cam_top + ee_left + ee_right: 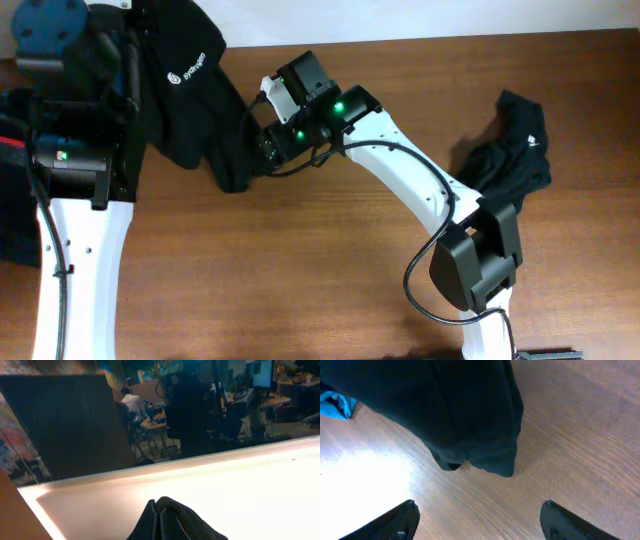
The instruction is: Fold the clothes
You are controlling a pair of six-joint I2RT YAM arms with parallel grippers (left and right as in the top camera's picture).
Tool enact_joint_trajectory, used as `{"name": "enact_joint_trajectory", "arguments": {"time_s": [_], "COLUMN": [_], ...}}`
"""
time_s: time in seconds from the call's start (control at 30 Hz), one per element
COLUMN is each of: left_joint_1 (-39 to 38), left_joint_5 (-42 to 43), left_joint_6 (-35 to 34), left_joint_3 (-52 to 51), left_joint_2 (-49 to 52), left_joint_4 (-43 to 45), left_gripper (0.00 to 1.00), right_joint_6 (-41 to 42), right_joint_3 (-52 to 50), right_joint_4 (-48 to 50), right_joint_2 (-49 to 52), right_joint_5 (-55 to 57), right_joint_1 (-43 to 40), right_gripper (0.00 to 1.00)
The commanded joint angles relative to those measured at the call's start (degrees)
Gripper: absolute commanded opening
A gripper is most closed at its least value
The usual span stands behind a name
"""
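While your left claw [167,531] is clenched on the shirt [190,95], holding it up at the far left of the table [330,300], the hem hangs low over the wood just ahead of your right claw [480,525], spread wide and empty. The other black piece [515,150] lies crumpled at the right

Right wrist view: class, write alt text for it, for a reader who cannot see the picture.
A black garment fills the top of the frame, its bunched lower end reaching down to a wooden table. The right hand is open below it, apart from the cloth. A scrap of blue fabric shows at the upper left.
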Motion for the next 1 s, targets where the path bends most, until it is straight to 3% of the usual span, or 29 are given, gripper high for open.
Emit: {"name": "enact_joint_trajectory", "arguments": {"time_s": [0.0,0.3,0.63,0.83,0.9,0.93,0.97], "left_joint_1": [0.0,-3.4,-5.2,-5.2,-5.2,-5.2,-5.2], "left_joint_5": [-1.6,-1.6,-1.6,-1.6,-1.6,-1.6,-1.6], "left_joint_6": [-6.2,-7.8,-7.8,-7.8,-7.8,-7.8,-7.8], "left_joint_3": [1.5,1.5,1.5,1.5,1.5,1.5,1.5], "left_joint_2": [-2.1,-2.7,-5.8,-7.8,-8.4,-8.6,-8.7], "left_joint_4": [-0.6,-1.7,-3.3,-5.0,-5.6,-5.9,-6.0], "left_gripper": [0.01,0.01,0.01,0.01,0.01,0.01,0.01], "right_joint_6": [0.7,0.7,-0.5,-2.8,-3.0,-3.0,-3.0], "right_joint_3": [-3.2,-10.1,-10.2,-10.2,-10.2,-10.2,-10.2], "right_joint_4": [3.4,14.0,22.4,26.0,27.0,27.2,27.2], "right_joint_2": [0.2,0.4,4.6,6.7,7.3,7.3,7.3], "right_joint_5": [1.0,0.9,1.2,6.0,6.2,6.1,6.2], "right_joint_1": [0.9,3.2,3.5,3.4,3.2,3.1,3.1], "right_gripper": [0.83,0.82,0.82,0.76,0.72,0.58,0.50]}}
